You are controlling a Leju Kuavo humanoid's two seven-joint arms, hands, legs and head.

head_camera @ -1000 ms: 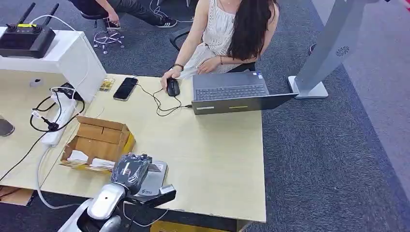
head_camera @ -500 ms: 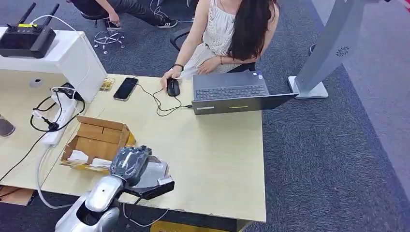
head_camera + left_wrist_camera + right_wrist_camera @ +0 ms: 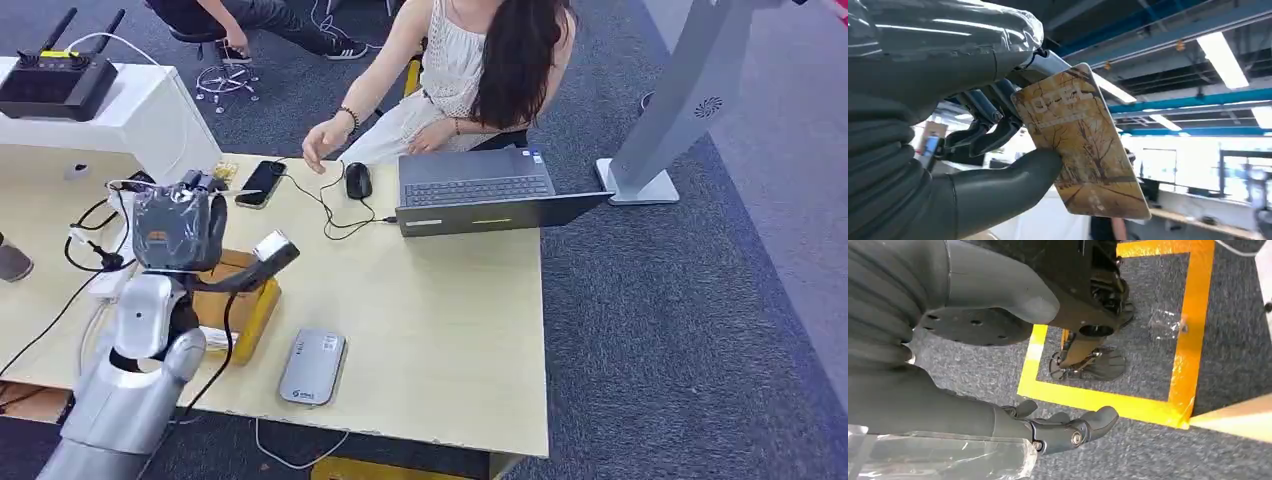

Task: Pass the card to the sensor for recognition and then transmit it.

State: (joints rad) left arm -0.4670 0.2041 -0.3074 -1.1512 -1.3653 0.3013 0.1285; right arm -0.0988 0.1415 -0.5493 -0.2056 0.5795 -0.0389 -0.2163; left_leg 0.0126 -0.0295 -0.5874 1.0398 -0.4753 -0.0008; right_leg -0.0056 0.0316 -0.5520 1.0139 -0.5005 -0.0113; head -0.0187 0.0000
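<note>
Left hand pinches card raised above box, right hand loosely open, empty; thin pinch risks card slipping before reaching person's hand.

One card, one sensor, one laptop

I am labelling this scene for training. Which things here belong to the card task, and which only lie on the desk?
For the task:
- card, held by left robot hand
- grey sensor
- person's hand

Just lying about:
- cardboard box
- laptop
- mouse
- phone
- power strip
</note>
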